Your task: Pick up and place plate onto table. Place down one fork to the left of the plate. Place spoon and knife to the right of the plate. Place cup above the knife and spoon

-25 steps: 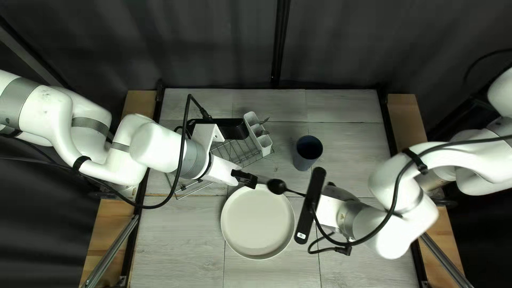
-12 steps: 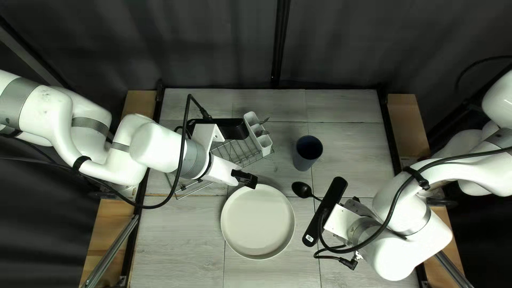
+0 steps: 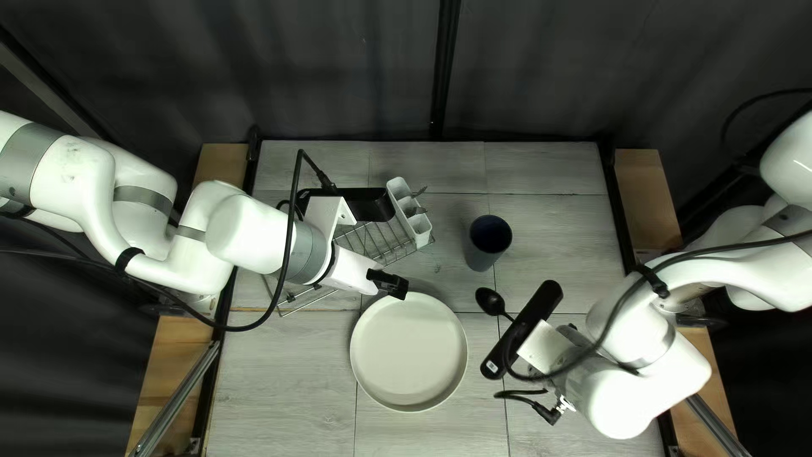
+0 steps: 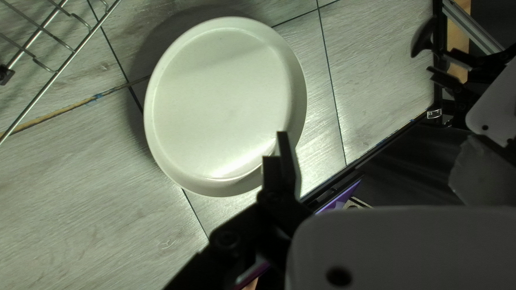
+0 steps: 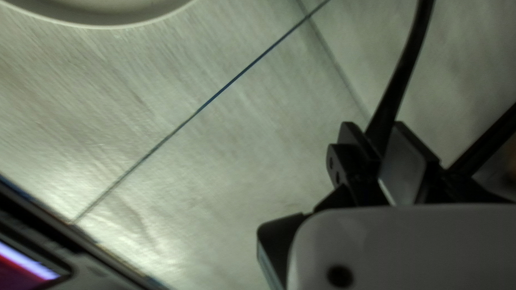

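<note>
The white plate lies flat on the table's near middle, also seen ahead of my left gripper. My left gripper hovers at the plate's far-left rim, empty; only one black finger shows in its own view. A black spoon hangs just right of the plate, bowl toward the cup. Its handle is clamped between the fingers of my right gripper, low over the table. The dark blue cup stands upright beyond the spoon. The plate's rim shows ahead of the right gripper.
A wire dish rack sits at the back left behind my left wrist, with a white cutlery holder holding utensils on its right side. The rack's corner shows in the left wrist view. The table's near edge lies close beyond the plate.
My right arm carried the spoon from over the plate's far rim to the plate's right side and drew back toward its base. The left arm, plate and cup stayed still.
</note>
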You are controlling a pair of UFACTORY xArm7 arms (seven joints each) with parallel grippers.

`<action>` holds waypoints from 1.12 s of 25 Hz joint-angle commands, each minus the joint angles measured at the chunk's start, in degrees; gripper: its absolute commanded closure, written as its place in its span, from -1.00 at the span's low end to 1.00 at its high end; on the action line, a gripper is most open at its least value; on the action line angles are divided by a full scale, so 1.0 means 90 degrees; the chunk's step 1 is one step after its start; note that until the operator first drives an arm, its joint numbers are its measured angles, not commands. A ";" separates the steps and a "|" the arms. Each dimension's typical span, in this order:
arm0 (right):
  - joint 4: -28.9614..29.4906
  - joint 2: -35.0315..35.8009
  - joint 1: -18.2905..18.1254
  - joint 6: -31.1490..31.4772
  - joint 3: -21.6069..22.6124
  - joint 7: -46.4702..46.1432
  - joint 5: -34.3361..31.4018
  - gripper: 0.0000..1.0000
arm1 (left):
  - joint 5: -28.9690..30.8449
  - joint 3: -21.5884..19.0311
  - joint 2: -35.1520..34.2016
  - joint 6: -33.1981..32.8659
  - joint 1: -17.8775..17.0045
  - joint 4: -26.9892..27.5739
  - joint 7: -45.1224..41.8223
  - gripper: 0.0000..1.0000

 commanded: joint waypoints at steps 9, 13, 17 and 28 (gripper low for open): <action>-0.0264 0.0329 -0.0152 -0.0891 -0.0222 0.1095 0.0194 1.00 | 0.0000 0.0000 0.0000 0.0000 0.0000 0.0000 0.0000 -1.00; -0.0580 0.0257 -0.0242 -0.1673 -0.0291 0.1612 0.0607 1.00 | 0.0000 0.0000 0.0000 0.0000 0.0000 0.0000 0.0000 -1.00; -0.0894 0.0328 -0.0327 -0.2537 -0.0405 0.2360 0.0838 1.00 | 0.0000 0.0000 0.0000 0.0000 0.0000 0.0000 0.0000 -1.00; -0.0894 0.1212 -0.0260 -0.3521 -0.0824 0.3816 0.0368 1.00 | 0.0000 0.0000 0.0000 0.0000 0.0000 0.0000 0.0000 -1.00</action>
